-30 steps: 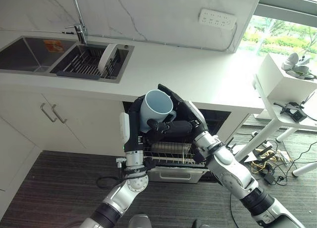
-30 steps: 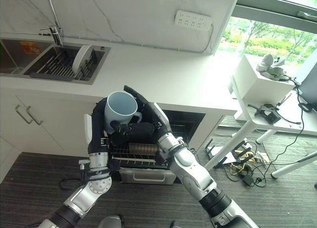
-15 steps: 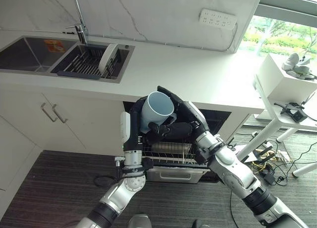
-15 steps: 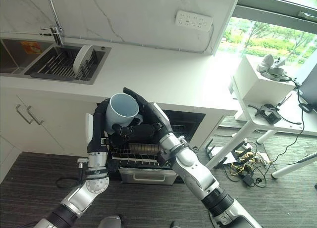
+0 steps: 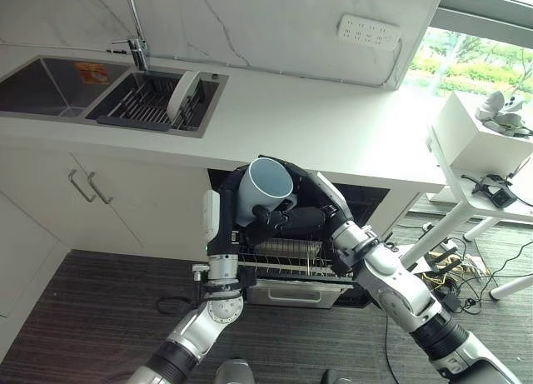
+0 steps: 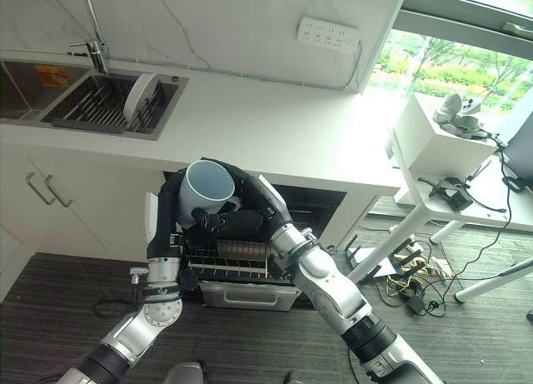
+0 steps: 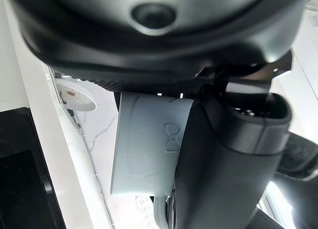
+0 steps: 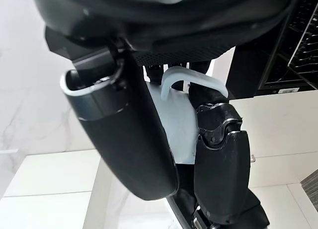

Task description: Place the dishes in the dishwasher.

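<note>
- White tabletop [image 5: 333, 126] with a marble wall behind is running across the upper half of the frame, and below its middle the dishwasher [image 5: 366, 202] is standing open with its wire rack [image 5: 287, 259] pulled out toward the robot.
- Both hands are meeting at centre frame just above that rack, sharing one pale blue mug [image 5: 265, 187].
- Left hand [image 5: 236, 202] is cupping the mug's body from the left, fingers curled round its wall; the left wrist view is showing the pale mug wall [image 7: 149, 139] pressed against the dark fingers.
- Right hand [image 5: 296, 217] is clenching on the mug from the right, by the handle [image 8: 191, 80], which the right wrist view is showing between thumb and fingers, seemingly to steady it.
- Mug is being held tilted, mouth facing up and toward the camera, not yet resting in the rack.
- Outward, at the upper left, a white plate [image 5: 181, 97] is leaning upright in the sink's drainer [image 5: 141, 105], probably awaiting loading.
</note>
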